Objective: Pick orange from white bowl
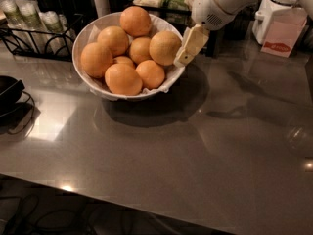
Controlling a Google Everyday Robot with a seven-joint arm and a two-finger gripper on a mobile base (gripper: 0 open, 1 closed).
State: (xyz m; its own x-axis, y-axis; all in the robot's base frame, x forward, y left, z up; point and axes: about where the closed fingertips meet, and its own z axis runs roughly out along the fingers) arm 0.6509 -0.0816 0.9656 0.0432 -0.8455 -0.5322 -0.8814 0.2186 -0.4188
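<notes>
The white bowl (113, 95) stands on the grey counter at the back left, lined with crinkled white paper and holding several oranges. The orange (165, 47), large, round and a little paler than the rest, lies at the bowl's right side. My gripper (183, 58) hangs down from the white arm at the upper right. Its cream tip is at the bowl's right rim, right beside the orange, touching it or nearly so.
A black wire rack (29, 38) with cups stands behind the bowl on the left. A black object (7, 89) lies at the left edge. A pink-and-white carton (283, 35) and a white appliance (275, 4) stand at the back right. The counter's front edge runs along the bottom.
</notes>
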